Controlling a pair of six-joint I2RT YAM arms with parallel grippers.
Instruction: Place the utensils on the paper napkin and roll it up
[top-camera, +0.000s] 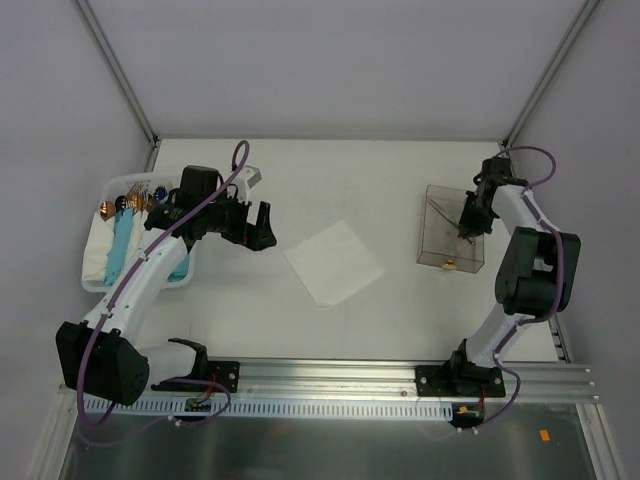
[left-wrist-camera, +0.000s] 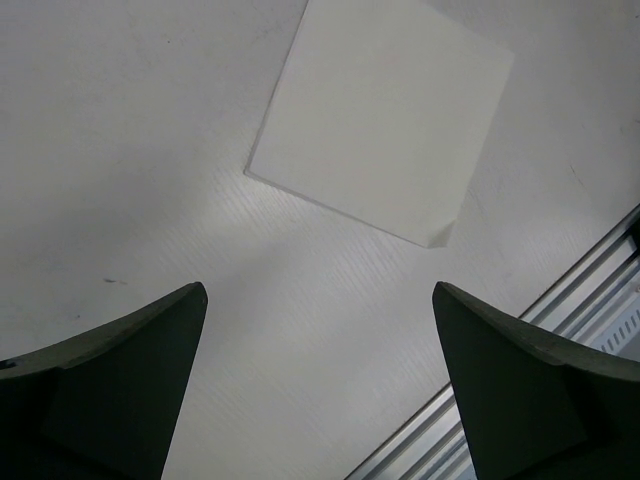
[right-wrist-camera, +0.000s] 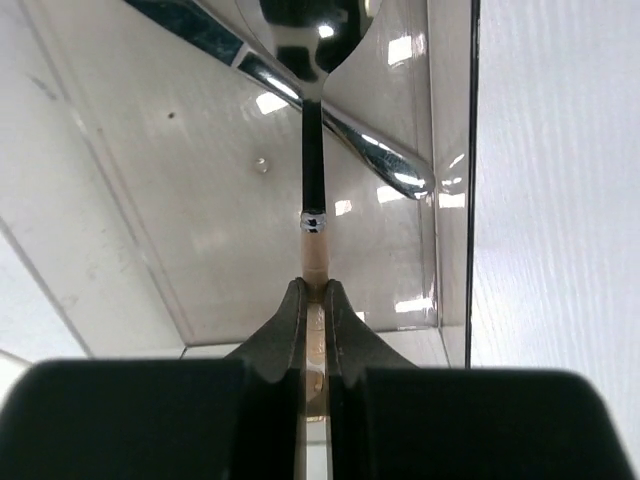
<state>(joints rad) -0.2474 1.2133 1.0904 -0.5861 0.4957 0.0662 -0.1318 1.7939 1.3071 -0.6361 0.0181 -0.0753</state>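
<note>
Inside the clear tray (top-camera: 436, 228) on the right, the right gripper (right-wrist-camera: 314, 292) is clamped on a utensil (right-wrist-camera: 313, 170) by its coppery handle; the paper napkin (top-camera: 334, 262) lies flat mid-surface (top-camera: 330, 180); the left gripper (top-camera: 264, 226) hovers just beside it, fingers apart.

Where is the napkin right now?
In the top view the napkin lies flat mid-table, just right of the open left gripper and left of the clear tray.

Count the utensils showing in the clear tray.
2. One spoon is pinched by the right gripper; a second utensil lies diagonally behind it in the clear tray. Others may be hidden.
</note>
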